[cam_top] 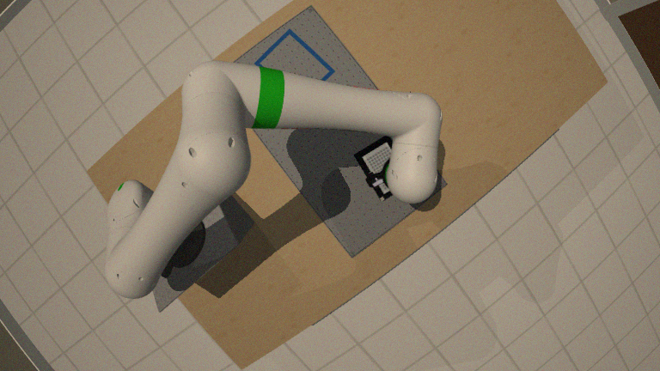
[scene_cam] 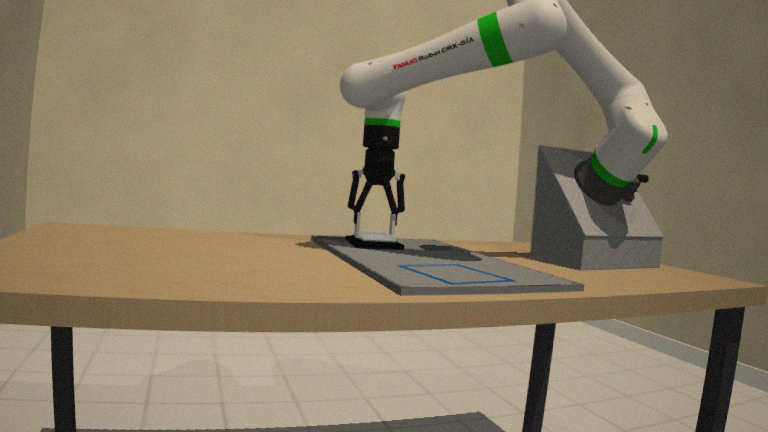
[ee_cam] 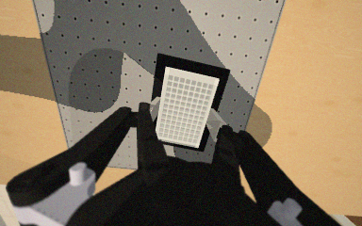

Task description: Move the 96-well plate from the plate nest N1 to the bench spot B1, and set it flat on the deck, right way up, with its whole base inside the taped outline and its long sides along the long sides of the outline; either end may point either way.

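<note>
The white 96-well plate (ee_cam: pixel 186 104) sits in the black plate nest (ee_cam: pixel 189 101) on the grey perforated deck (ee_cam: pixel 156 71). My gripper (ee_cam: pixel 184 109) is down over it, and its two fingertips press against the plate's two long sides, so it is shut on the plate. In the side view the plate (scene_cam: pixel 374 236) is still low in the nest (scene_cam: pixel 374 244) with the gripper (scene_cam: pixel 376 228) around it. From above, the plate (cam_top: pixel 378 156) is partly hidden by the wrist. The blue taped outline (cam_top: pixel 295 56) lies at the deck's other end, empty, and also shows in the side view (scene_cam: pixel 456 273).
The arm's long forearm (cam_top: pixel 340 104) crosses over the deck between nest and outline. The grey wedge pedestal (scene_cam: pixel 589 218) of the robot base stands at the table's right. The deck lies on a wooden table (scene_cam: pixel 169 268).
</note>
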{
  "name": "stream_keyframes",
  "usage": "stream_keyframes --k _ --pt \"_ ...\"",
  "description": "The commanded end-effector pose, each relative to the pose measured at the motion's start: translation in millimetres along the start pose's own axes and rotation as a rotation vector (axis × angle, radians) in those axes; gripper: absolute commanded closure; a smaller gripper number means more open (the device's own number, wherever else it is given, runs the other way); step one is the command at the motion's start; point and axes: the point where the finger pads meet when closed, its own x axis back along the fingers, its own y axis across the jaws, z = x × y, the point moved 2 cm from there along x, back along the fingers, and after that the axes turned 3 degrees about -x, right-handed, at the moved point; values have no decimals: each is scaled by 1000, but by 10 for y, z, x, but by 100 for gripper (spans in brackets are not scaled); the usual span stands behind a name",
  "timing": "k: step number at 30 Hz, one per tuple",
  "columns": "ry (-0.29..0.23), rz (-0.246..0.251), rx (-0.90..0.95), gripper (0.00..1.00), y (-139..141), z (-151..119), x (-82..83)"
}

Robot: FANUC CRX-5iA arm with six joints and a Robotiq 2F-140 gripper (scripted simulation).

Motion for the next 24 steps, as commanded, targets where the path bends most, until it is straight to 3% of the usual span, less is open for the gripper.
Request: stream_keyframes --k 1,24 --pt "0 0 0 100 1 -2 54" --pt "0 0 0 100 1 -1 370"
